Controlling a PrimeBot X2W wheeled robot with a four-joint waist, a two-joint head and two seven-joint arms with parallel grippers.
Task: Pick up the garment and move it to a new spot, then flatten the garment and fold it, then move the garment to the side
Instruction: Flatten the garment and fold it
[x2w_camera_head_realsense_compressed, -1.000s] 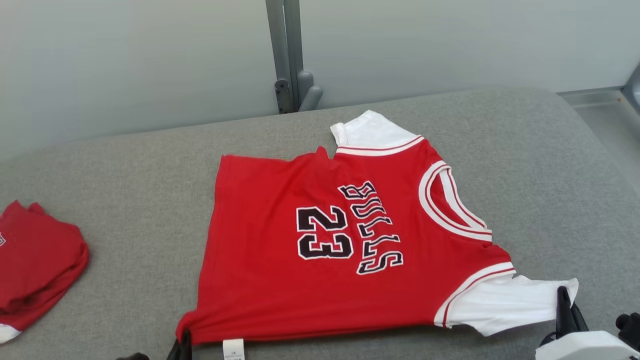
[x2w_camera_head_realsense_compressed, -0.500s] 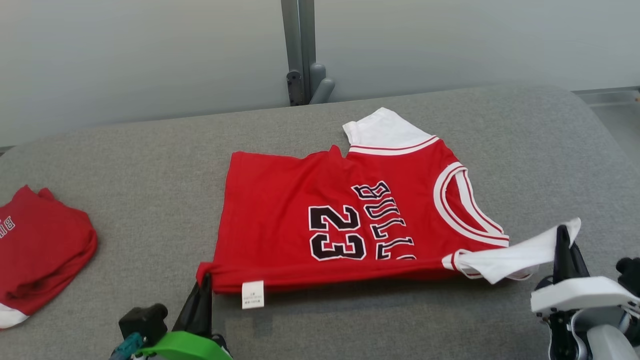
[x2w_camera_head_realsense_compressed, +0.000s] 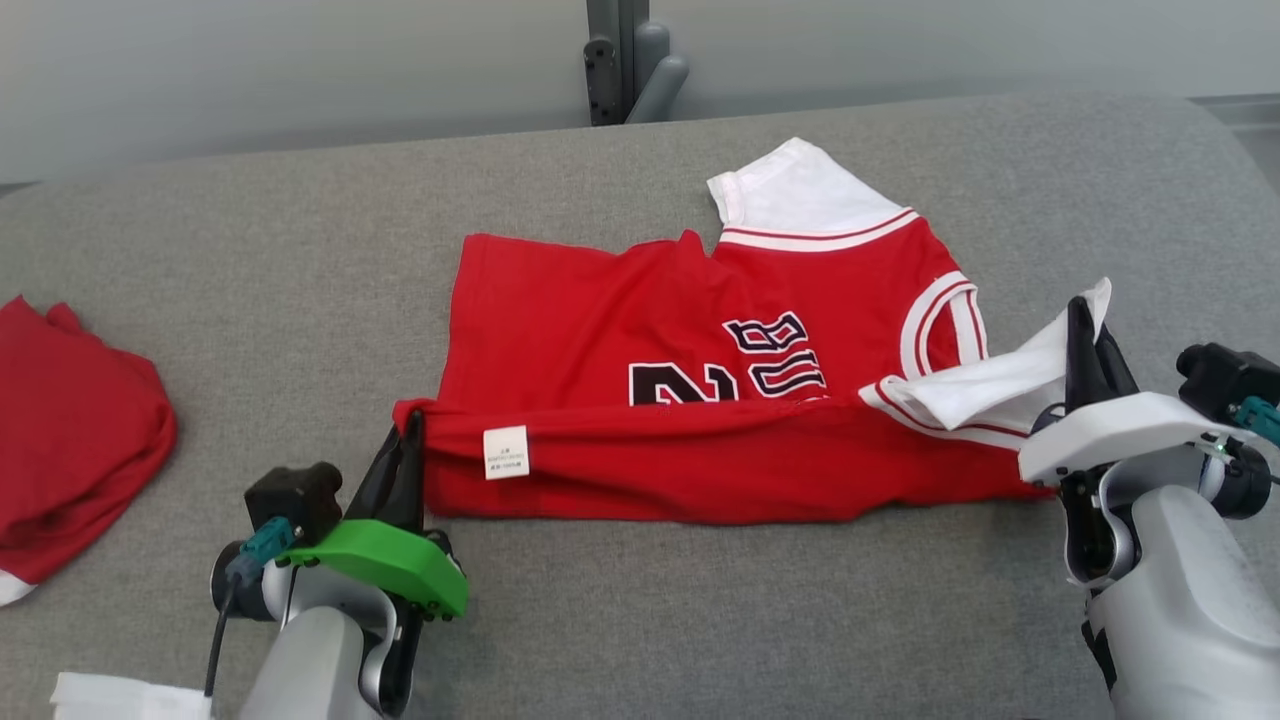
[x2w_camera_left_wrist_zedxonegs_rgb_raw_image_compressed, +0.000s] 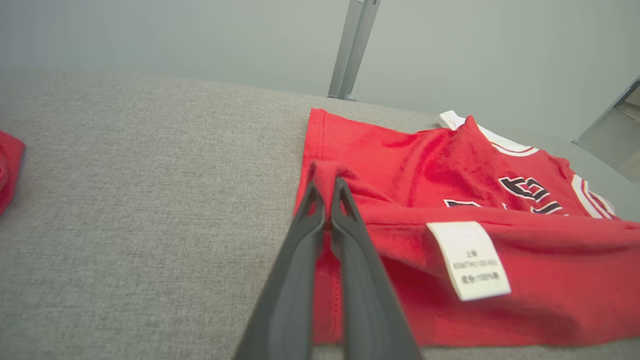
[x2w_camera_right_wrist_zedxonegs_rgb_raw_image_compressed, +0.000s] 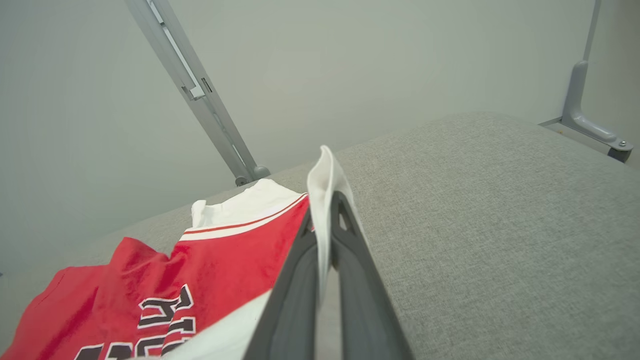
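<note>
**Limp jersey being held by two corners, mid-fold**

The left end effector (x2w_camera_head_realsense_compressed: 408, 428) is pinching the red hem corner of the jersey (x2w_camera_head_realsense_compressed: 640, 290), its jaws pressed together on the cloth. The right end effector (x2w_camera_head_realsense_compressed: 1080, 318) is clamping just as tightly on the tip of the white sleeve (x2w_camera_head_realsense_compressed: 1000, 385). Between the two, the near edge is hanging raised and doubling over the body. The body is lying flat on the desk (x2w_camera_head_realsense_compressed: 700, 620) just beyond both sets of fingertips, and the fold is hiding the lower part of the printed number. A white label (x2w_camera_head_realsense_compressed: 505, 452) is dangling just right of the left end effector. A second red garment (x2w_camera_head_realsense_compressed: 70, 430) is sitting well off to that end effector's left.

The cloth is looking light, thin and entirely limp. It is sagging along the span between the grips and bunching at the left pinch, so it is likely following any pull without resisting. The knit is looking smooth, so a shallow pinch may be risking a slip. The stitched hem and the sleeve's edge, where layers are doubling, are probably offering the firmest hold. Keeping both corners level and the edge taut is probably what a straight fold is calling for.
</note>
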